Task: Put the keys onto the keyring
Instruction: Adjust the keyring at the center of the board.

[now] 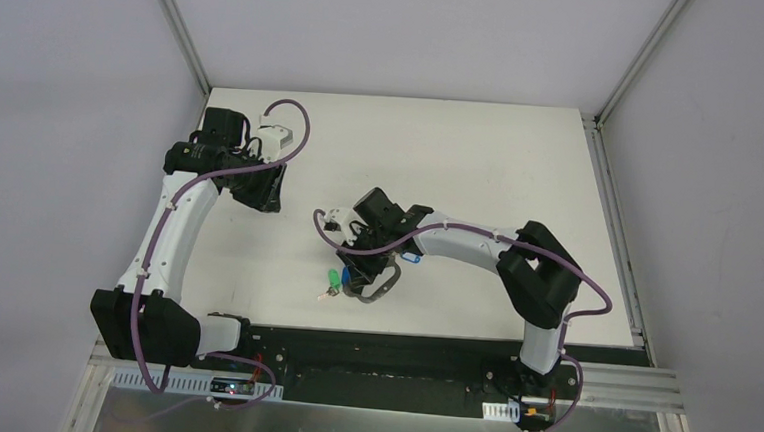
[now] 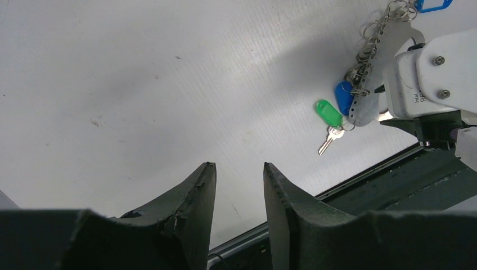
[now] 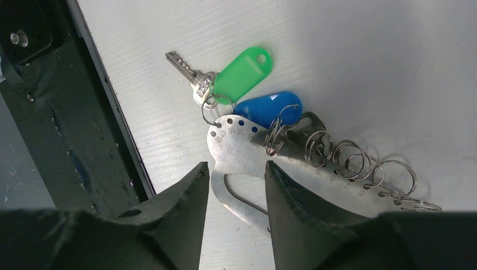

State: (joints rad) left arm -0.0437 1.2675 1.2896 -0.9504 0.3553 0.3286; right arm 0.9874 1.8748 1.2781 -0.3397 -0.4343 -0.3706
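Observation:
The keyring (image 3: 242,147) is a flat pale metal plate with a row of small wire rings (image 3: 349,160) along one side. It lies on the white table near the front edge. The green-headed key (image 3: 246,67) lies at its end, its small ring hooked in the plate's end hole. The blue-headed key (image 3: 265,106) lies beside it, touching the plate; its blade is hidden. My right gripper (image 3: 235,169) stands open, its fingers straddling the plate's end. My left gripper (image 2: 239,166) is open and empty, far off at the back left (image 1: 265,187). The left wrist view shows the keyring (image 2: 372,79) and both keys (image 2: 328,113).
A black rail (image 1: 380,348) runs along the table's front edge, close to the keys (image 1: 333,279). The right arm's white wrist (image 2: 433,79) hangs right beside the keyring. A small blue tag (image 2: 433,4) shows near the keyring's far end. White walls enclose the table.

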